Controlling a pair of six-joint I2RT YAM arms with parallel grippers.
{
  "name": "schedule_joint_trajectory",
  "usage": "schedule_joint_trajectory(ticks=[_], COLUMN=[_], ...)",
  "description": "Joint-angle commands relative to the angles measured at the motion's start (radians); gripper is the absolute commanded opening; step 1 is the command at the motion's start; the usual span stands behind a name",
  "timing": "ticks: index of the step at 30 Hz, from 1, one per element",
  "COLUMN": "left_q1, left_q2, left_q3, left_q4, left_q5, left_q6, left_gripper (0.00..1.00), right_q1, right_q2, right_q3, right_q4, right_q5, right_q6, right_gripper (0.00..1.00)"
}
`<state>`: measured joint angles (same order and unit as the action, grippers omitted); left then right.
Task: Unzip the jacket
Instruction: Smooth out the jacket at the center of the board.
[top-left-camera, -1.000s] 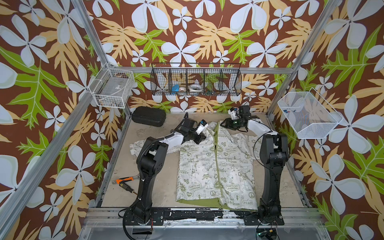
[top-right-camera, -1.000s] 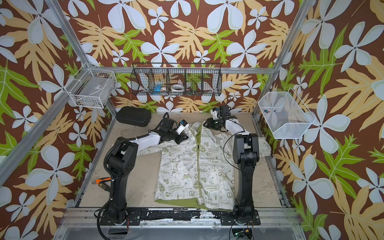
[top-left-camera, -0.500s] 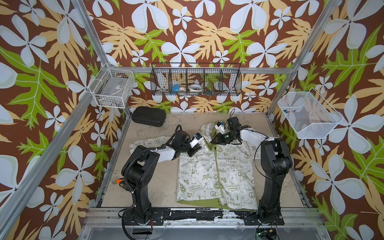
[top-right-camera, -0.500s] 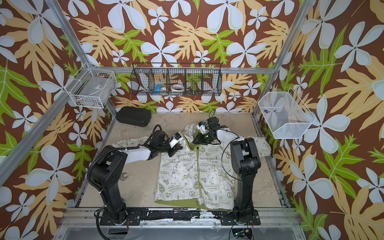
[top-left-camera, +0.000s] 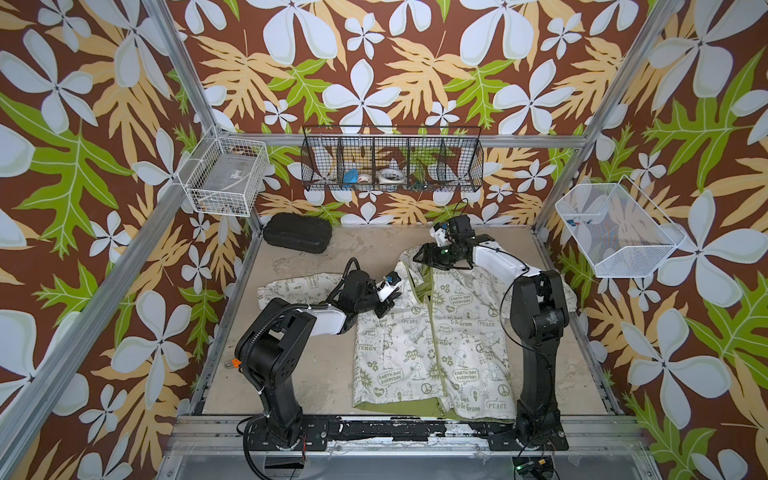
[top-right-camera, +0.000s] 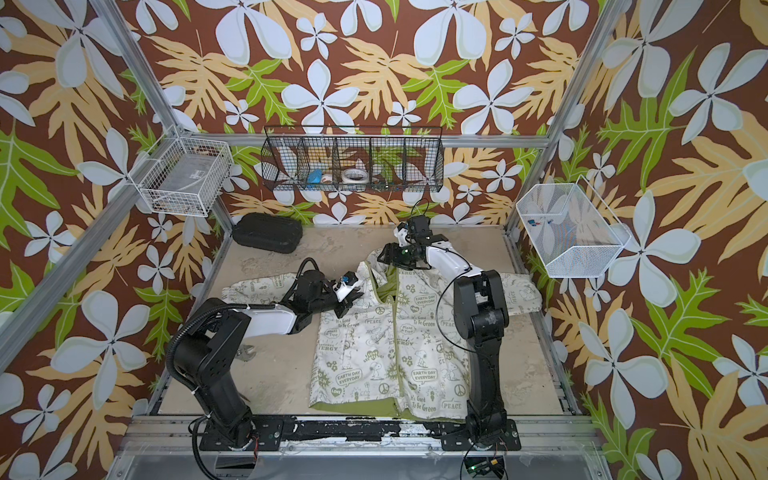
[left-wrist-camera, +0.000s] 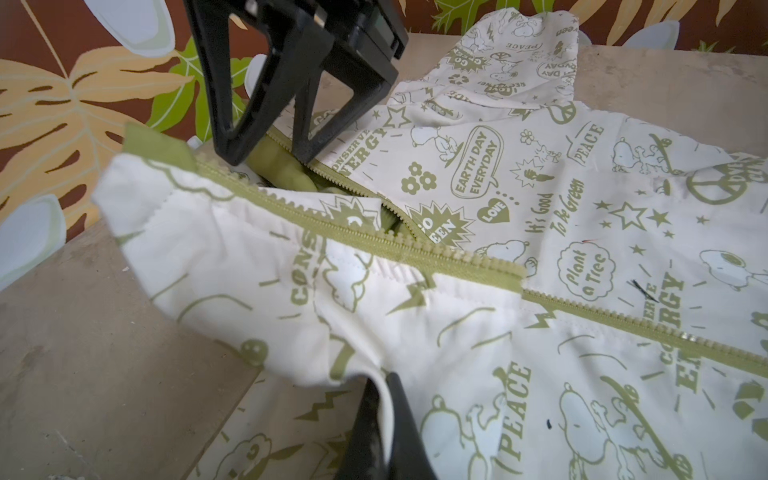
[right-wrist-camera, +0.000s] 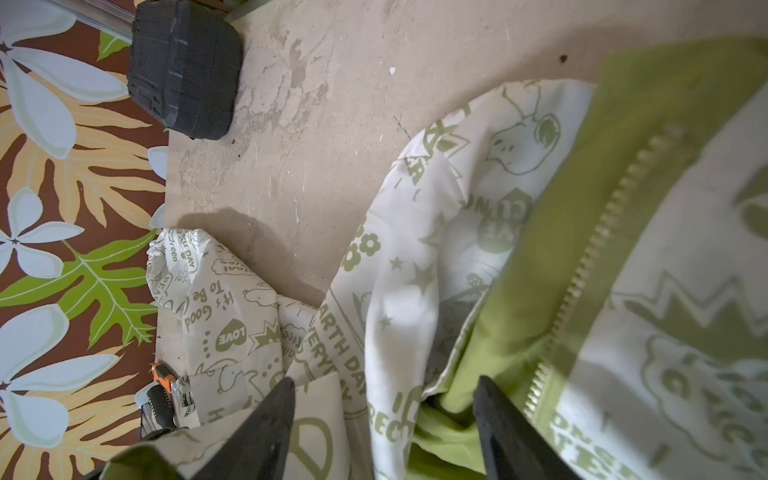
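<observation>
All around my rig the walls wear big flower wallpaper (top-left-camera: 374, 62), and down below is a tan table (top-left-camera: 324, 365). The jacket (top-left-camera: 432, 345) lies flat on that table between my two arms, front side up.

My left gripper (top-left-camera: 388, 297) is squeezed tight on a fold of the jacket's white cloth, just beside the neck opening. In the left wrist view I can see the cloth pinched between its black fingers (left-wrist-camera: 409, 432).

My right gripper (top-left-camera: 419, 255) sits at the very top of the jacket, across the neck from the left one, and its jaws stand partly open. Its tips come down with the green lining (left-wrist-camera: 282, 170) between them (from the left wrist view they look like a little black tent). I cannot tell if they press on the cloth.

Between the two grippers the zipper (left-wrist-camera: 415, 253) is split open, so the green inside shows. Past the left gripper, toward the hem, the two rows of teeth are joined. I cannot make out the slider.

A black case (top-left-camera: 297, 232) lies on the table by the back wall, well apart from both grippers.
</observation>
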<state>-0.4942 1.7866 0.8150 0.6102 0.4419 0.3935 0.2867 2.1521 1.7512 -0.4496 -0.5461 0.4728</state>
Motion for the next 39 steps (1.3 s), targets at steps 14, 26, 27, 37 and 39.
schedule_joint_trajectory(ticks=[14,26,27,37,39], left_q1=[-0.004,-0.004,-0.004,-0.004,-0.004], left_q2=[-0.02,-0.058,-0.057,-0.021,0.014], left_q3=[-0.008,-0.017,-0.017,0.084,0.169], left_q4=[0.017,0.04,0.039,-0.06,-0.155], left_q5=[-0.028,-0.197,-0.209,-0.318,-0.363], left_q6=[0.059,0.053,0.055,0.046,0.038], left_gripper=[0.03,0.79,0.79,0.77,0.76], right_q1=[0.02,-0.023,-0.034,-0.093,-0.105], right_q2=[0.304,0.472,0.474,0.55,0.499], right_q3=[0.324,0.649,0.625,0.718,0.661], right_q4=[0.032,0.31,0.369,0.365,0.26], right_q5=[-0.036,-0.185,-0.204,-0.273,-0.241], right_q6=[0.082,0.2,0.24,0.305,0.228], right_gripper=[0.36,0.37,0.4,0.48,0.49])
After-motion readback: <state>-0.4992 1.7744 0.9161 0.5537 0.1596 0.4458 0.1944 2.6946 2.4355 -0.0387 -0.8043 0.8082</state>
